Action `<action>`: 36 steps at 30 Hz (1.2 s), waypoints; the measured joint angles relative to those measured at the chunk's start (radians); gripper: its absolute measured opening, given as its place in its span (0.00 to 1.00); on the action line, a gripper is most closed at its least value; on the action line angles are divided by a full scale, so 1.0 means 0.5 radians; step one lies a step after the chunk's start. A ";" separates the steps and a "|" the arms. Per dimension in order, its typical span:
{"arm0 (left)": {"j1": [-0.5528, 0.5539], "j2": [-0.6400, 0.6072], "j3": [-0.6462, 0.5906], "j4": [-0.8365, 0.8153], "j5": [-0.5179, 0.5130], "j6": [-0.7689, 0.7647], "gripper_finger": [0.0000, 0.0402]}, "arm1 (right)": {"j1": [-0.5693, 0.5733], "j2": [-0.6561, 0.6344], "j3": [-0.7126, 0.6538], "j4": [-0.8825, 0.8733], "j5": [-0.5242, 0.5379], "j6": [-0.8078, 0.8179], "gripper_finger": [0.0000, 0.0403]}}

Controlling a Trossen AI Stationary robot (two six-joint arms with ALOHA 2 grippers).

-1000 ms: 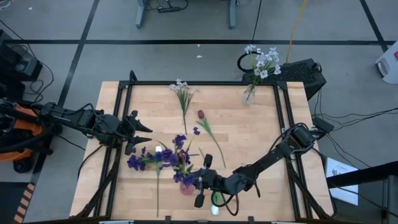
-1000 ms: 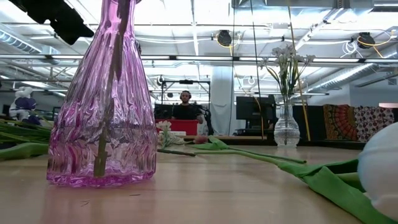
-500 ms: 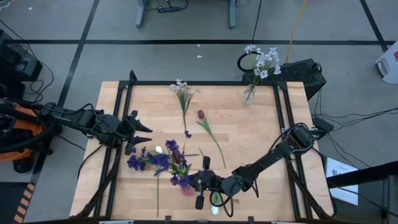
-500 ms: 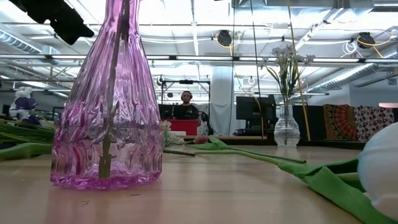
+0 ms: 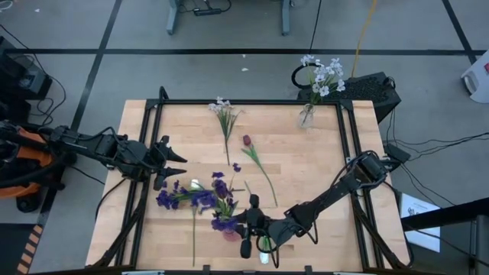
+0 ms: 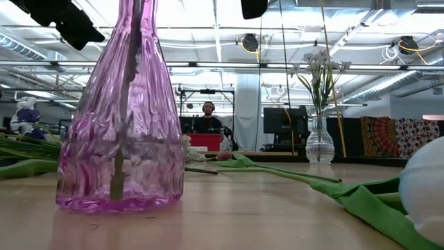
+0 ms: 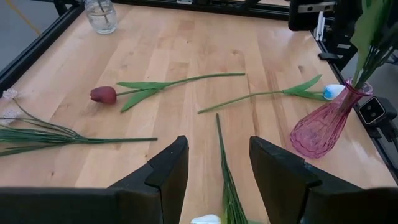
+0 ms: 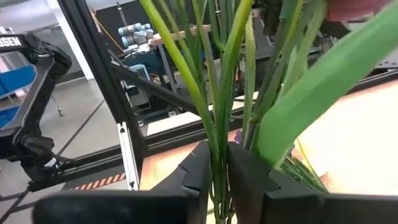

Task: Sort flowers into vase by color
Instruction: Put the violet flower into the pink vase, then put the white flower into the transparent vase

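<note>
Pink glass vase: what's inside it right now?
The ribbed pink glass vase holds green flower stems, one reaching its base; purple blossoms hang above its mouth. How many stems cannot be counted; blossoms and the right gripper cover the opening.

Bare counter (image 5: 306,164) lies open on the right half, between the red tulip (image 5: 247,141) and the clear vase (image 5: 306,115). The near-left area is crowded: purple flowers (image 5: 200,197), pink vase (image 6: 121,125).
</note>
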 joint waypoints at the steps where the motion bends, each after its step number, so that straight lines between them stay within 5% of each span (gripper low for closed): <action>1: 0.000 0.000 0.000 0.000 0.000 0.001 0.44 | 0.007 -0.011 0.000 -0.008 0.000 -0.001 0.13; 5: 0.000 0.000 0.000 -0.005 0.000 0.001 0.44 | 0.029 -0.088 0.000 -0.114 -0.038 0.027 0.18; 16: 0.000 0.030 0.000 0.000 -0.001 -0.018 0.44 | 0.041 -0.453 0.000 -1.040 -0.622 0.521 0.23; 22: 0.000 0.100 0.000 0.000 -0.037 -0.018 0.44 | 0.033 -0.762 0.000 -1.827 -0.592 0.886 0.19; 27: 0.000 0.183 0.000 0.000 -0.063 -0.018 0.44 | -0.026 -0.914 0.000 -2.412 -0.360 1.465 0.12; 36: 0.001 0.338 0.000 0.008 -0.167 -0.272 0.44 | -0.236 -0.826 0.000 -2.647 -0.207 1.765 0.08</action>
